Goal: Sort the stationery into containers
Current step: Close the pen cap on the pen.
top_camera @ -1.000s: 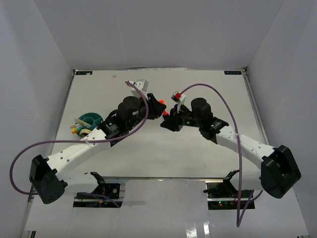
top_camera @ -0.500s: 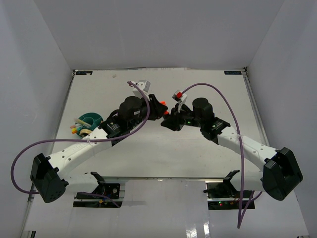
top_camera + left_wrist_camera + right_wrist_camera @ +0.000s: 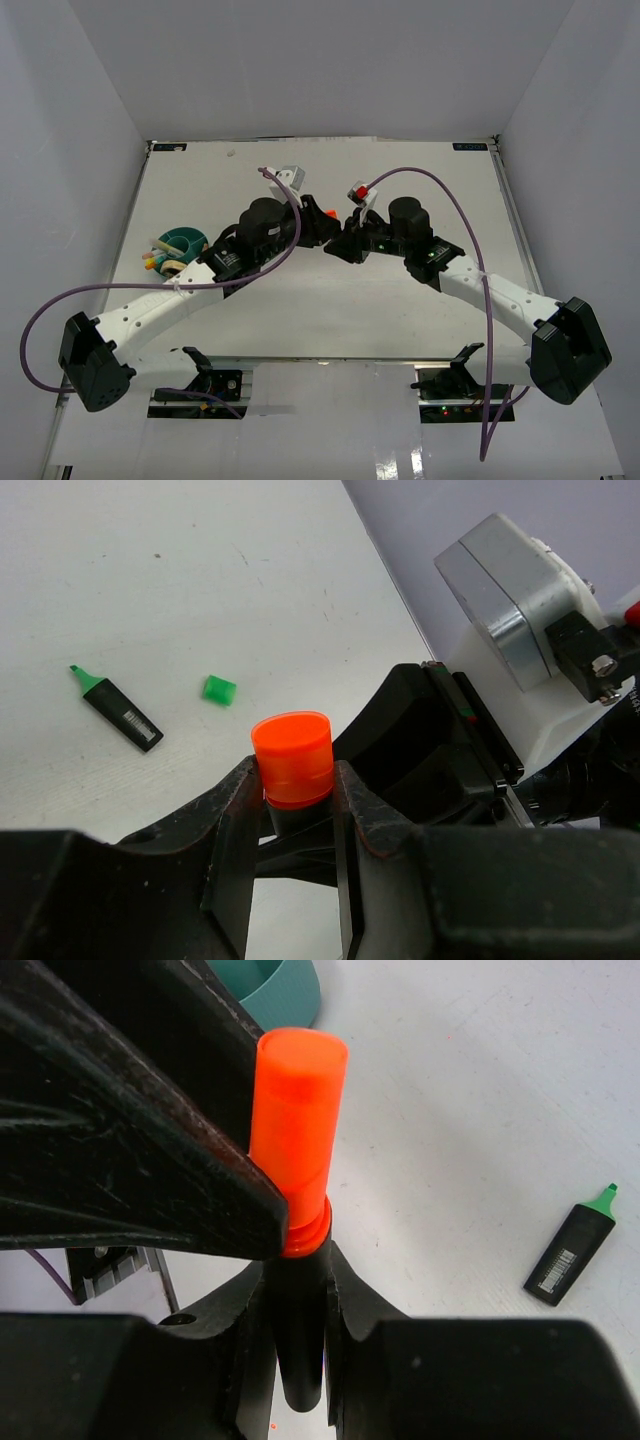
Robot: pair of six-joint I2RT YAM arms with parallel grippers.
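- Far left on the white table (image 3: 420, 180), the round teal plastic tub (image 3: 186, 238) sat well apart from the action. A few thin coloured pens (image 3: 158, 256) poked out over its left rim.
- Moving in, the left arm lay stretched toward mid-table. The left fingers (image 3: 232, 830) were clamped on the bright orange plastic cap (image 3: 292, 758), one finger pressed to each side of it.
- Dead centre, that cap sat on the end of a short black marker (image 3: 297, 1350) held between the two arms. The cap's orange collar met the black barrel right at the fingertips.
- On the right, the right fingers (image 3: 352, 1305) pinched the marker's black barrel just below the cap. Both arms gripped the one marker, nose to nose.
- The right arm's silver wrist camera box (image 3: 510, 590) loomed just beyond the cap in the left wrist view.
- Loose on the table, a second black marker with a bare green tip (image 3: 116, 709) lay flat. A tiny green square piece (image 3: 219, 689) sat near it, not touching.
- From the right wrist, that green-tipped marker lay off to the right. The tub's teal wall showed at the top edge, behind the cap.
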